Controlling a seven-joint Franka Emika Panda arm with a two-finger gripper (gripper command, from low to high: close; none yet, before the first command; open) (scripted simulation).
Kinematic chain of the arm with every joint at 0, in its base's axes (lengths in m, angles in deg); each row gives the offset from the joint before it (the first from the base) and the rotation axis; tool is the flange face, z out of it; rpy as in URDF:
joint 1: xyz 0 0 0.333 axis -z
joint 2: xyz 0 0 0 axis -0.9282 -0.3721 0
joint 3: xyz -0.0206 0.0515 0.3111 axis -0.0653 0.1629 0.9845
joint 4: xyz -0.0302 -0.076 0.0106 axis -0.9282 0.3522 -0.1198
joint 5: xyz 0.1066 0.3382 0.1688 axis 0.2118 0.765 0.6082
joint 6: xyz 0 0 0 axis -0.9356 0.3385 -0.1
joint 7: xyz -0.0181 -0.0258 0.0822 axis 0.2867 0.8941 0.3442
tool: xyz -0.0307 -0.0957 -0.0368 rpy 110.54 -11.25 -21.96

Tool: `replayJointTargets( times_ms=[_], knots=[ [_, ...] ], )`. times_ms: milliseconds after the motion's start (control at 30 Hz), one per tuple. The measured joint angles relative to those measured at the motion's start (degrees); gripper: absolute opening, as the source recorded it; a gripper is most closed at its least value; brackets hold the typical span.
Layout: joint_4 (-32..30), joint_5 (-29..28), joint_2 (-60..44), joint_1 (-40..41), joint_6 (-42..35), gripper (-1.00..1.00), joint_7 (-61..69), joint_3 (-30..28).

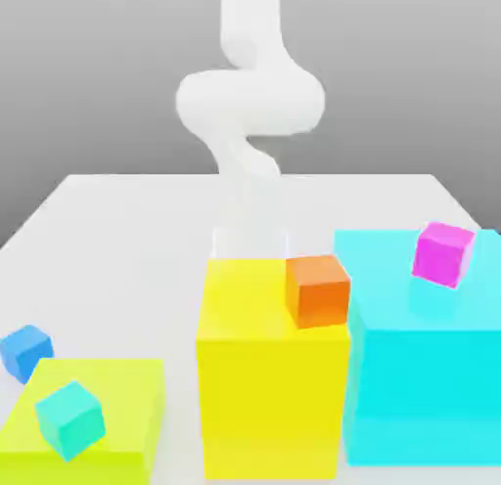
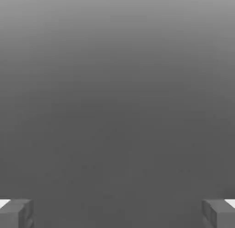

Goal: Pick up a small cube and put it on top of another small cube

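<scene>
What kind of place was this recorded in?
Apparently a simulated tabletop scene: a smooth white robot arm, a plain pale table against a blank grey backdrop, and flat-coloured blocks such as the big yellow one.

Smooth, matt, plastic-looking yellow block (image 1: 274, 405) and cyan block (image 1: 426, 395); smooth white arm (image 1: 250, 102).

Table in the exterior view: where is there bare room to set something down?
Bare: the table behind the lime block, left of the yellow block; also a strip between those two. Crowded: the exterior view's right front, where the yellow and cyan blocks nearly meet.
</scene>
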State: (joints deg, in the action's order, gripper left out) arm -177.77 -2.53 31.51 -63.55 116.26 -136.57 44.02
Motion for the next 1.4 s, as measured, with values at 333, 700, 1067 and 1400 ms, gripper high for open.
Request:
replayJointTargets(
  times_ms=[333, 700, 1067, 1400],
  knots=[
    [-4.73, -4.85, -17.14, 16.98, 7.59, 0.0, -27.04, 1.84],
    [-9.87, -7.52, -35.5, 29.87, 15.89, 0.0, -54.4, -2.34],
    [-14.15, 3.72, -53.68, 39.38, 25.79, 0.0, -68.98, -5.55],
    [-12.67, 5.85, -62.91, 40.88, 33.33, -1.0, -67.94, -3.9]
  ],
)
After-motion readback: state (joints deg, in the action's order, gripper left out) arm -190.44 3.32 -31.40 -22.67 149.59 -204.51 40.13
